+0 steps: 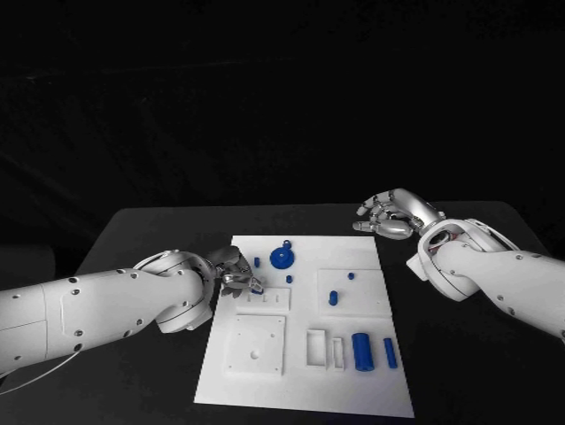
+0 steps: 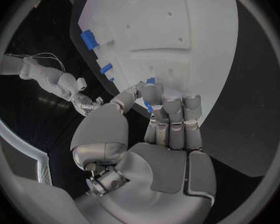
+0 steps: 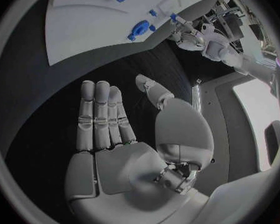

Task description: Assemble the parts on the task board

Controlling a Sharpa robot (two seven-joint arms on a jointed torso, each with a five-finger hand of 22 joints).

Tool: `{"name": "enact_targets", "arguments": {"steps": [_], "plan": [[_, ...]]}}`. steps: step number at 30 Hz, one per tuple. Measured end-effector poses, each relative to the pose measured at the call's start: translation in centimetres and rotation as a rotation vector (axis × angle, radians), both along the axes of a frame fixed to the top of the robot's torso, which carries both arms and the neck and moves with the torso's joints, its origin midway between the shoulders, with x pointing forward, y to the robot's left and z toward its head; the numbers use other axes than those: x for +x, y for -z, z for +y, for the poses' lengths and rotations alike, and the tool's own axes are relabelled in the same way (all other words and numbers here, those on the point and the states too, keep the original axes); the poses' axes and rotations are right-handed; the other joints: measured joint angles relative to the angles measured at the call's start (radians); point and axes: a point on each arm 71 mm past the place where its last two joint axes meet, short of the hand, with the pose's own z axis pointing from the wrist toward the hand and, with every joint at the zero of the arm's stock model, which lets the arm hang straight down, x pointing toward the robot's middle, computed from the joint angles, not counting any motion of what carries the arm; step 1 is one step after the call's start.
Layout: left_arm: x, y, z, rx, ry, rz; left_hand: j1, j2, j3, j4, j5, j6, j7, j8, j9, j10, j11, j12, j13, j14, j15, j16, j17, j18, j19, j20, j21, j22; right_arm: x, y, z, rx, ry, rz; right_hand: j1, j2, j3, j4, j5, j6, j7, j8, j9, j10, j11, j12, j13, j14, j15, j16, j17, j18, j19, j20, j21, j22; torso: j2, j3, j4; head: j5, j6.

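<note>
The left hand pinched a small blue part at the task board's left edge — apparently to seat it — while the right hand hung off the far right corner, fingers half curled, holding nothing.

The left arm reaches in with its wrist bent; the left hand has fingers curled together, pinching a small blue part at the fingertips; the right hand is raised on its arm, holding nothing, fingers half curled towards the thumb.
</note>
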Motion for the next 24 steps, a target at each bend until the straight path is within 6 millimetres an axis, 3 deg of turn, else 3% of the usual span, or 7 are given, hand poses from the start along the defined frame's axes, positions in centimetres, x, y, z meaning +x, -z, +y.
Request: {"name": "enact_targets", "arguments": {"steps": [4, 7, 17, 24], "plan": [[-0.22, 0.45, -0.27, 0.006, 0.003, -0.003, -0.006, -0.006, 0.004, -0.004, 0.024, 0.001, 0.0, 0.008, 0.0, 0.0, 0.0, 0.021, 0.006, 0.0, 0.0, 0.015, 0.003, 0.0, 0.009, -0.002, 0.008, 0.006, 0.0, 0.0, 0.0, 0.001, 0.001, 0.001, 0.0, 0.0, -0.003, -0.003, 0.0, -0.003, 0.007, -0.002, 0.003, -0.061, 0.019, -0.033, -0.054, -0.073, 0.038, -0.048, -0.025, 0.008, -0.078, 0.028, -0.056, -0.006, 0.0, -0.0006, -0.0001, -0.003, -0.003], [-0.28, 0.43, -0.4, 0.009, 0.006, -0.009, -0.006, -0.006, 0.004, -0.004, 0.036, 0.002, -0.002, 0.009, 0.0, 0.003, -0.003, 0.031, 0.009, 0.007, -0.004, 0.021, 0.004, 0.0, 0.014, -0.007, 0.011, 0.009, 0.01, 0.01, -0.01, 0.002, 0.002, 0.003, 0.0, 0.0, -0.003, -0.003, 0.0, 0.0, 0.01, -0.002, 0.004, -0.068, 0.025, -0.04, -0.087, -0.088, 0.053, -0.058, -0.037, 0.015, -0.097, 0.039, -0.073, -0.008, 0.0, -0.0012, -0.0001, -0.004, -0.003], [-0.38, 0.5, -0.61, 0.016, 0.009, -0.012, -0.006, -0.006, 0.005, -0.008, 0.069, 0.003, -0.003, 0.011, 0.0, 0.003, -0.003, 0.06, 0.016, 0.003, -0.008, 0.038, 0.008, 0.0, 0.023, -0.009, 0.019, 0.017, 0.02, 0.03, 0.09, 0.007, 0.001, 0.007, 0.0, 0.0, -0.003, -0.003, 0.004, -0.002, 0.015, -0.002, 0.004, -0.079, 0.036, -0.051, -0.173, -0.124, 0.074, -0.069, -0.059, 0.016, -0.136, 0.061, -0.097, -0.001, 0.0, -0.0011, 0.0003, -0.005, -0.008], [-0.53, 0.77, -0.76, 0.021, 0.015, -0.001, -0.006, -0.006, 0.005, -0.008, 0.069, 0.004, -0.003, 0.011, 0.0, 0.002, -0.004, 0.065, 0.017, 0.002, -0.01, 0.042, 0.008, 0.0, 0.023, -0.009, 0.019, 0.019, 0.03, 0.04, 0.17, 0.011, 0.0, 0.01, 0.0, 0.0, -0.003, -0.003, 0.004, -0.002, 0.015, -0.002, 0.004, -0.082, 0.04, -0.051, -0.192, -0.131, 0.074, -0.069, -0.06, 0.016, -0.138, 0.062, -0.101, 0.002, -0.001, -0.0008, 0.0004, -0.005, -0.013]]}}
